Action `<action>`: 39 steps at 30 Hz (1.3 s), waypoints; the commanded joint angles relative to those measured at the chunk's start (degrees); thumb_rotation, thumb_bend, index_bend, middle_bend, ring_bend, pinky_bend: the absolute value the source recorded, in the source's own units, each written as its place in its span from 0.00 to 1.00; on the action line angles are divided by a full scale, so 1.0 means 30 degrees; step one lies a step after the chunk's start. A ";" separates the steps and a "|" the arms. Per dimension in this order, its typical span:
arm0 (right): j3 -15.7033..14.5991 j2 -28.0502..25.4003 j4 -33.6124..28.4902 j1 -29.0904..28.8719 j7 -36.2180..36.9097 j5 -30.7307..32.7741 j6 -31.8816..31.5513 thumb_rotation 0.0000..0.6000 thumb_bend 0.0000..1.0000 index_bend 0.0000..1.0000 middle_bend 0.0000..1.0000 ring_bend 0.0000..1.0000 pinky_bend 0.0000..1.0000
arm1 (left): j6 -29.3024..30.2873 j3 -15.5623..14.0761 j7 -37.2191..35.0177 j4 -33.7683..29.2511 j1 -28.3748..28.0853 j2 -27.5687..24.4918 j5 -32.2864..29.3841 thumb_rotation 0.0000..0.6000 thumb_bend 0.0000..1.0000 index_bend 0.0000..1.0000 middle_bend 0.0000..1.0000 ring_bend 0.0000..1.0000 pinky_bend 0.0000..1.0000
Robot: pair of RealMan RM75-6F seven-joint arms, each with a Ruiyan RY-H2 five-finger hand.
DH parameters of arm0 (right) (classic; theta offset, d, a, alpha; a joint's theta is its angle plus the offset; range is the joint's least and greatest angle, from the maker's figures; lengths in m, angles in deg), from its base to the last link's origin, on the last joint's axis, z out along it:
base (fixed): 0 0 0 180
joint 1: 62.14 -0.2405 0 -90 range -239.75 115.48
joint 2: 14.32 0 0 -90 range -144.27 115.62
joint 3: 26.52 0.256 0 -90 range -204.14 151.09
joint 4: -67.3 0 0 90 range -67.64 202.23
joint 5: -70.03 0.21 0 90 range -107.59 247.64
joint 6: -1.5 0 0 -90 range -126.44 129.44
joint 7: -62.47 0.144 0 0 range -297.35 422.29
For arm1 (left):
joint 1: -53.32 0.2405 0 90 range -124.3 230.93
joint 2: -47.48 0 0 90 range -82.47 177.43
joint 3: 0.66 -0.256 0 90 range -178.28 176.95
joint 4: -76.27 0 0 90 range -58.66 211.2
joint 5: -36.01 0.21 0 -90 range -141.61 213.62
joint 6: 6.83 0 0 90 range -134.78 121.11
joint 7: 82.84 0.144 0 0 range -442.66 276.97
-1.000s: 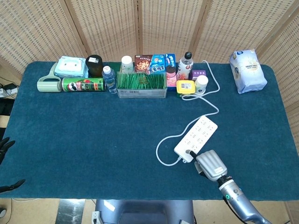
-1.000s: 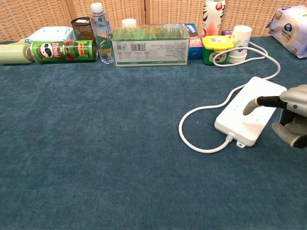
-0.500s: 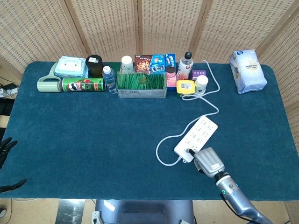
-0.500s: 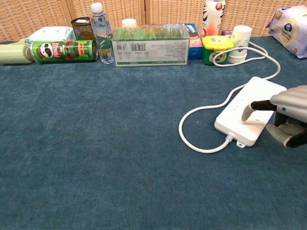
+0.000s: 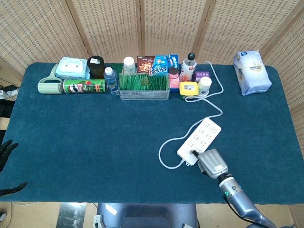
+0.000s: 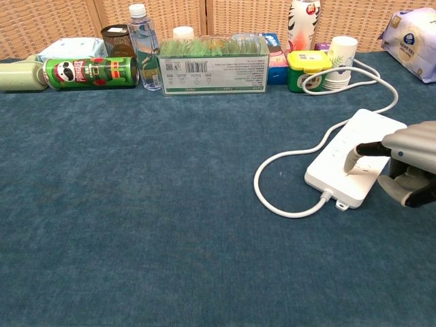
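Observation:
A white power strip point(image 5: 203, 134) lies on the blue cloth right of centre, its white cable point(image 5: 164, 159) looping off its near end. My right hand point(image 5: 212, 164) comes in from the near right edge. In the chest view the right hand point(image 6: 411, 162) stretches one finger out, and the fingertip point(image 6: 352, 161) touches the top of the power strip point(image 6: 354, 139) near its front end. The other fingers are curled in and hold nothing. My left hand point(image 5: 6, 151) shows only as dark, spread fingers off the table's left edge, far from everything.
Along the back edge stand a wipes pack point(image 5: 72, 68), a lying green Pringles can point(image 5: 84, 86), a water bottle point(image 5: 110, 80), a clear box of green sticks point(image 5: 144, 85), snack boxes point(image 5: 152, 64), a yellow tin point(image 5: 188, 87) and a paper cup point(image 5: 204, 85). A white bag point(image 5: 251, 72) lies far right.
My right hand has moved a little left and forward, and its outstretched fingertip has come down onto the power strip. The left hand has barely shifted.

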 commanded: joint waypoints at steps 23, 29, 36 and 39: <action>-0.0439 0.0682 -0.0509 -0.0675 -0.2926 0.1985 -0.0427 1.00 0.73 0.28 0.96 1.00 1.00 | 0.0093 -0.0017 -0.0482 0.0137 0.0015 -0.0129 0.0115 1.00 0.12 0.00 0.00 0.00 0.02; -0.0711 0.0959 -0.0440 -0.0712 -0.3434 0.2153 -0.0627 1.00 0.73 0.28 0.96 1.00 1.00 | 0.0110 -0.0028 -0.0485 0.0132 0.0023 -0.0140 0.0145 1.00 0.12 0.00 0.00 0.00 0.02; -0.1003 0.1053 -0.0663 -0.0663 -0.3785 0.2065 -0.1061 1.00 0.73 0.28 0.96 1.00 1.00 | 0.0131 -0.0017 -0.0552 0.0152 0.0032 -0.0145 0.0117 1.00 0.12 0.00 0.00 0.00 0.02; -0.0741 0.1034 -0.0740 -0.0703 -0.3274 0.1724 -0.1390 1.00 0.73 0.28 0.96 1.00 1.00 | 0.0127 -0.0033 -0.0561 0.0157 0.0032 -0.0151 0.0155 1.00 0.12 0.00 0.00 0.00 0.02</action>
